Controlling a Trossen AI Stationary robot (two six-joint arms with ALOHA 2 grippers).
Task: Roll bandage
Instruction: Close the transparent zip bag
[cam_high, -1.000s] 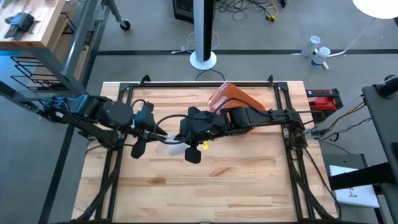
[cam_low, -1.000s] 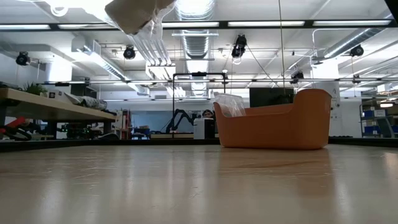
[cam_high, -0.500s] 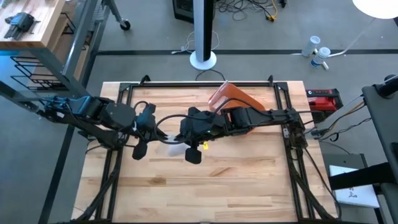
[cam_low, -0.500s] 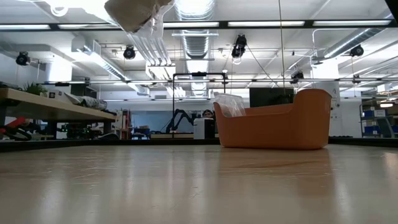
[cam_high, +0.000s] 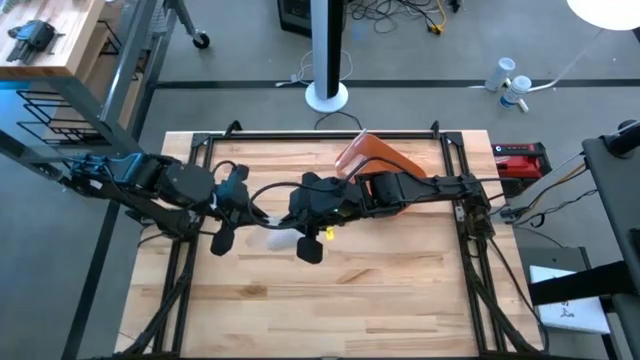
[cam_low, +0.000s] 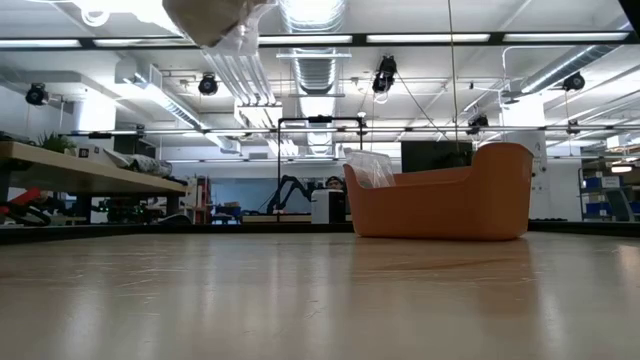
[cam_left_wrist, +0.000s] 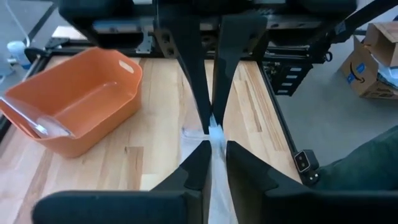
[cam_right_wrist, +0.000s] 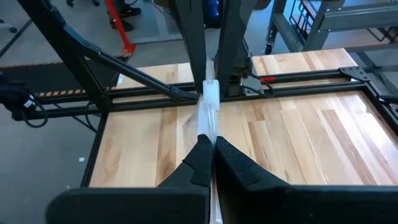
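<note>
High view first: we see the left gripper (cam_high: 252, 212) and right gripper (cam_high: 293, 224) meeting nose to nose over the table (cam_high: 400, 290), with the bandage (cam_high: 272, 225) stretched between their tips as a pale strip, its long axis running from one arm's fingers to the other's. Our left fingers (cam_left_wrist: 200, 168) pinch one end; our right fingers (cam_right_wrist: 201, 163) are clamped tight on the other. Neither arm is nearer, since both hold it aloft. Beyond the right fingers sits the orange bin (cam_left_wrist: 74, 99), holding what looks like a clear wrapper (cam_low: 372, 166).
</note>
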